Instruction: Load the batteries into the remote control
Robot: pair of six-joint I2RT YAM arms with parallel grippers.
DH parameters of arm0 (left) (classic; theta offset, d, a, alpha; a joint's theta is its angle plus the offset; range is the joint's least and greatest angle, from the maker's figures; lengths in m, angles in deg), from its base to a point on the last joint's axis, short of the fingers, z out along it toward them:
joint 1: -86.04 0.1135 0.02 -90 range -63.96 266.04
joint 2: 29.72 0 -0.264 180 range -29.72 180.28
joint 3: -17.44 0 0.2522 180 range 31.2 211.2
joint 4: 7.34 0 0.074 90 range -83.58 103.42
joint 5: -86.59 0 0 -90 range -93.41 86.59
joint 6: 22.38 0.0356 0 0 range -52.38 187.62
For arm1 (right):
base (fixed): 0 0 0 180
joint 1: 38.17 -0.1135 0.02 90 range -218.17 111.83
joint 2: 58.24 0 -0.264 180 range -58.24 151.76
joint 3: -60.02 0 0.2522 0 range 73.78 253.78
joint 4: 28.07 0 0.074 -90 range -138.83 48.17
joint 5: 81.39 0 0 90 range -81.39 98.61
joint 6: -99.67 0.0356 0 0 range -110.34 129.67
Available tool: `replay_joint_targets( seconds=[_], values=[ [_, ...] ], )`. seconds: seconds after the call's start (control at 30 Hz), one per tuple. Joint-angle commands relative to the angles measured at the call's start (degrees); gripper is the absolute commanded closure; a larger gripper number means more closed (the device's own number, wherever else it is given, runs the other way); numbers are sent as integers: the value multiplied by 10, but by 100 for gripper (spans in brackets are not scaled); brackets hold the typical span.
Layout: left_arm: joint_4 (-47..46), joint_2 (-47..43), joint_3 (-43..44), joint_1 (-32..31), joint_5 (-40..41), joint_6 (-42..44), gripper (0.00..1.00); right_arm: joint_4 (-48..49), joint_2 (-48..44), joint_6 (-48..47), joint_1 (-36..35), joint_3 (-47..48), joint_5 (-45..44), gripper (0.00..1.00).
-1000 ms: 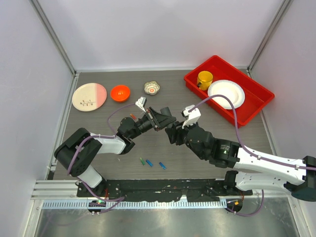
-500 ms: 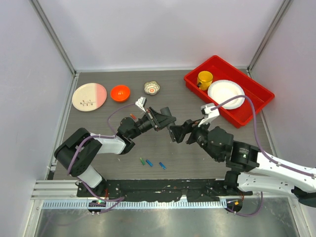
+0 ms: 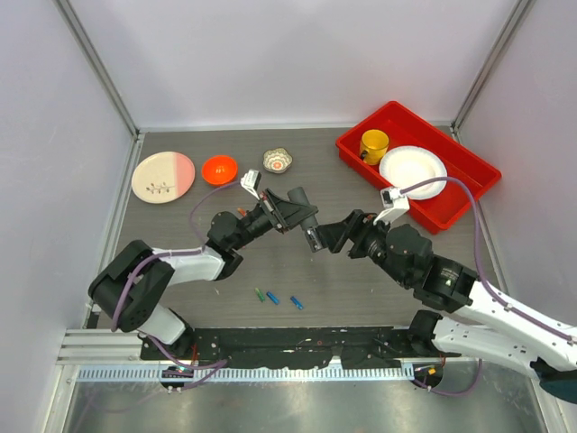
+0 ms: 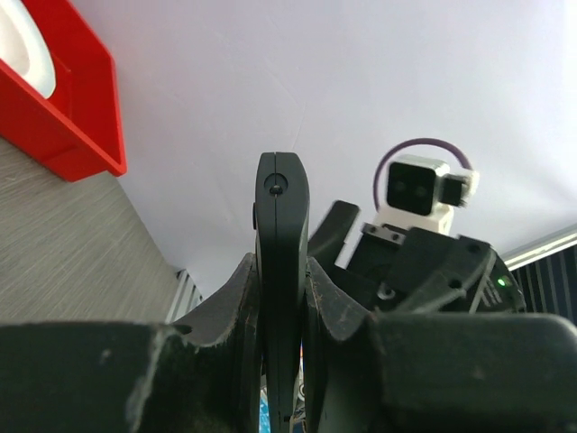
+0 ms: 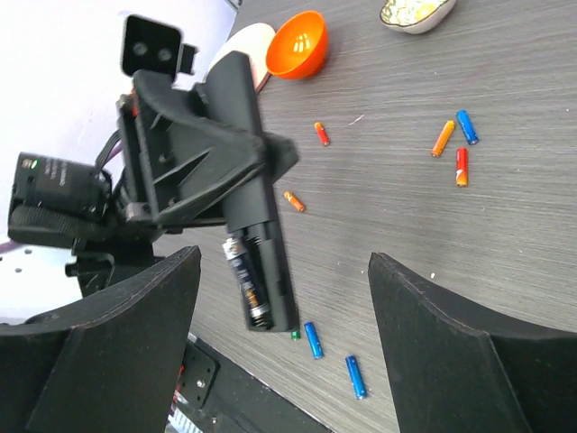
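The left gripper (image 4: 282, 311) is squeezing the one remote (image 4: 282, 225) edge-on between closed fingers, holding it up off the table (image 3: 315, 171), between the two arms. The right gripper (image 5: 284, 262) is hanging just in front of it with its fingers (image 5: 108, 343) spread wide, gripping nothing. The remote's recess is facing the right wrist camera and is carrying one dark battery (image 5: 243, 275); its print is showing too small to read. Eight loose batteries (image 5: 443, 138) are lying on the table: four orange, three blue, and one green (image 5: 295, 336) peeking out beside the remote's end. Farther back, one orange bowl (image 3: 219, 169), one small patterned bowl (image 3: 278, 161) and one pink-and-cream plate (image 3: 162, 175) are sitting in a row. One red tray (image 3: 464, 158) is holding one yellow cup (image 3: 373, 144) and one white plate (image 3: 413, 171).
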Motion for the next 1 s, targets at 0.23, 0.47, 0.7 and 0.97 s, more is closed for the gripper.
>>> replay_joint_targets(
  seconds=[0.23, 0.47, 0.7, 0.97],
  values=[
    [-149, -51, 5, 18, -26, 11, 100, 124, 36, 90, 123, -16, 232, 20],
    [-149, -50, 7, 19, -27, 6, 100, 181, 64, 119, 147, -32, 312, 20],
    [-149, -50, 5, 19, -29, 6, 100, 206, 71, 132, 160, -47, 330, 20],
    [-149, -52, 3, 19, -27, 6, 100, 227, 82, 150, 176, -62, 352, 24]
  ],
)
